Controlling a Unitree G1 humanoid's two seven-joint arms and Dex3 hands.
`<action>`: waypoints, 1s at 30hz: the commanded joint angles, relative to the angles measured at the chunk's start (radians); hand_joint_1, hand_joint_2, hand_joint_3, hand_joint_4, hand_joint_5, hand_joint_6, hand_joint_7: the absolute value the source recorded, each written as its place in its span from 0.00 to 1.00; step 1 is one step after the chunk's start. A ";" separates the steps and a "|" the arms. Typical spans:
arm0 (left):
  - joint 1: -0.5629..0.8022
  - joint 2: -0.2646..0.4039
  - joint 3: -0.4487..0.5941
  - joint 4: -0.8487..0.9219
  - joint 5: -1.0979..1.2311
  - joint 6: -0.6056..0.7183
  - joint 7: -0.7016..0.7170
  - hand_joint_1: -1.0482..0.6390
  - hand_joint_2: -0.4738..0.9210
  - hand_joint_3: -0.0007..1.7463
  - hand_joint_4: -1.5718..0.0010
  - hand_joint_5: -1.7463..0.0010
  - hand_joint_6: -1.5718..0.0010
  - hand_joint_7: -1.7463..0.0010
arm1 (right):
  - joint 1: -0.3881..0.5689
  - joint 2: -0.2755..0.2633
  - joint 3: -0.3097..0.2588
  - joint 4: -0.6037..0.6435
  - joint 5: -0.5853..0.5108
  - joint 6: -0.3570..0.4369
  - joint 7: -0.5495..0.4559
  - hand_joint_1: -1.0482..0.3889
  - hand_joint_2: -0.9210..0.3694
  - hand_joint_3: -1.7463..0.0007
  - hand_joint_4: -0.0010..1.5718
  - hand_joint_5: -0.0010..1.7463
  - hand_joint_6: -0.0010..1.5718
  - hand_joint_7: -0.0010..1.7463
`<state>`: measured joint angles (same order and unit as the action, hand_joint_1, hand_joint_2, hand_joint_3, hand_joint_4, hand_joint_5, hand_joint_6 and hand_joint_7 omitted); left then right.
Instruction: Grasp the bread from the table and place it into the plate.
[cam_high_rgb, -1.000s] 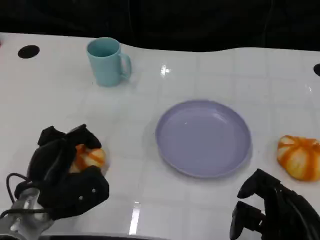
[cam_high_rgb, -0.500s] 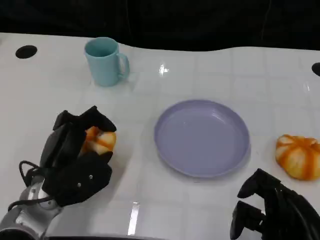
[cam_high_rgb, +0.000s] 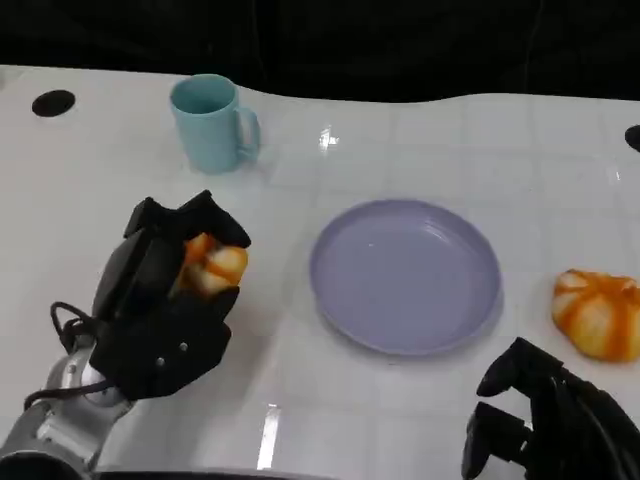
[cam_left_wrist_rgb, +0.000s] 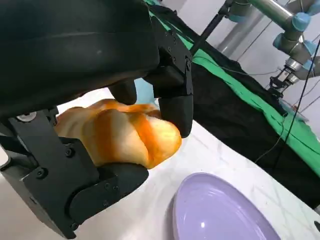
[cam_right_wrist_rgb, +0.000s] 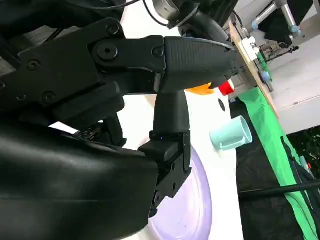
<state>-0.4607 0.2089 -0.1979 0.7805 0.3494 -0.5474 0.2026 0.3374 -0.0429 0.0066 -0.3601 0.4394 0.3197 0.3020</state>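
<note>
Your left hand (cam_high_rgb: 165, 305) sits in the lower left of the head view with its fingers wrapped around a piece of bread (cam_high_rgb: 210, 266); the orange-and-cream roll pokes out between the black fingers toward the right. In the left wrist view you can see the same bread (cam_left_wrist_rgb: 117, 132) clamped between the upper fingers (cam_left_wrist_rgb: 172, 95) and the lower one, clear of the white table (cam_left_wrist_rgb: 150, 210) beneath it.

The lavender plate (cam_high_rgb: 405, 275) lies in the centre-right of the head view, to the right of the held bread and apart from it; nothing lies on it. In the left wrist view its rim (cam_left_wrist_rgb: 220, 212) shows at the bottom right.

Your right hand (cam_high_rgb: 545, 420) is at the lower right corner of the head view, fingers loosely apart and holding nothing. In the right wrist view its fingers (cam_right_wrist_rgb: 170, 60) reach out beside the plate (cam_right_wrist_rgb: 187, 205).

A second bread roll (cam_high_rgb: 598, 312) rests on the table at the right edge, just above your right hand and right of the plate. A light blue mug (cam_high_rgb: 210, 124) stands upright at the upper left, handle pointing right.
</note>
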 joint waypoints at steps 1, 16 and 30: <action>-0.042 -0.011 0.002 -0.065 -0.014 0.032 -0.060 0.57 0.58 0.89 0.40 0.00 0.49 0.00 | -0.002 -0.009 -0.010 0.005 0.011 -0.002 0.007 0.38 0.00 0.70 0.47 1.00 0.28 1.00; -0.129 -0.073 0.004 -0.083 -0.048 0.068 -0.157 0.57 0.55 0.90 0.40 0.00 0.48 0.00 | -0.008 -0.006 -0.008 0.018 0.006 -0.011 0.017 0.37 0.00 0.70 0.47 1.00 0.28 1.00; -0.231 -0.145 -0.080 0.008 0.025 0.055 -0.147 0.54 0.57 0.90 0.40 0.00 0.50 0.00 | -0.004 -0.007 -0.012 0.011 0.019 -0.001 0.024 0.37 0.00 0.70 0.47 1.00 0.29 1.00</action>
<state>-0.6586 0.0682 -0.2670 0.7582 0.3568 -0.4754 0.0458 0.3295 -0.0439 0.0008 -0.3389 0.4433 0.3198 0.3204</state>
